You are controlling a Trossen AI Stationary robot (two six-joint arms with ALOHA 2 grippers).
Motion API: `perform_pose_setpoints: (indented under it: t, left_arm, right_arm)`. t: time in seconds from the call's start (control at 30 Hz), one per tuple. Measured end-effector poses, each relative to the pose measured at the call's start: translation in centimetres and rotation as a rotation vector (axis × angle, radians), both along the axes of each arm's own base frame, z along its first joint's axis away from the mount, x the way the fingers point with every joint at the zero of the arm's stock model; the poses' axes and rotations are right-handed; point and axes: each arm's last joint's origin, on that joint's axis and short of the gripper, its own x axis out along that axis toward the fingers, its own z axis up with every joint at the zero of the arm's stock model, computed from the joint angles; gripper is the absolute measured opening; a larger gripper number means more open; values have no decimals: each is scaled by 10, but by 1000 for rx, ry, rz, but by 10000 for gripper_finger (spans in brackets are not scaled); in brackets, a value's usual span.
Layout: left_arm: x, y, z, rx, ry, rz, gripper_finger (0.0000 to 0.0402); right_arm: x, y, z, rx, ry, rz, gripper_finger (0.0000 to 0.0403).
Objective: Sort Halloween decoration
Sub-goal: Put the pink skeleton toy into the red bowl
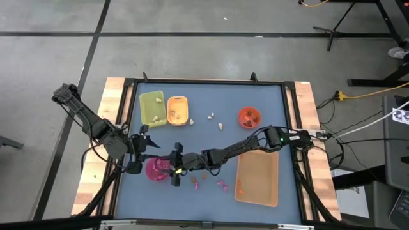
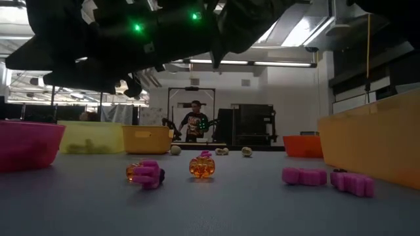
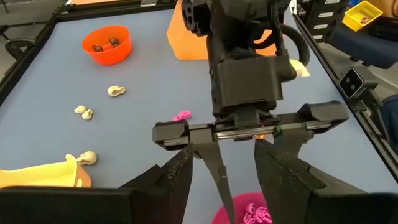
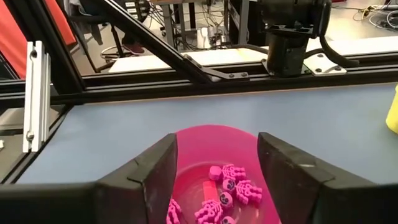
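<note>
My right gripper reaches across the table and stands open over the pink bowl, with nothing between its fingers. Several magenta-pink trinkets lie on the bowl's floor below them. Loose pink trinkets and orange-brown ones lie on the blue mat near the bowl. Cream-white trinkets lie farther back. My left gripper waits open just left of the bowl, pointing at the right gripper.
A green tray and an orange tray stand at the far left, and a red bowl holding dark trinkets at the far right. A tan tray lies near right. A person stands beyond the table.
</note>
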Motion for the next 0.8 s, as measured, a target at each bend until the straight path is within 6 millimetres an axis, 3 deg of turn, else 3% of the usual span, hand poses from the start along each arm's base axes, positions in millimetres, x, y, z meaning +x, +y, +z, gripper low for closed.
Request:
perform_pose_setpoints:
  t: [0.33,0.67,0.8]
  left_arm:
    - [0,0,0,0,0,0,156]
    - [0,0,0,0,0,0,156]
    - [0,0,0,-1,0,1,156]
  right_arm:
    - [-5,2,4,2,94,92,218]
    - [-36,-4,57,-17,353,168,218]
    - [-54,-6,76,88,480,177,218]
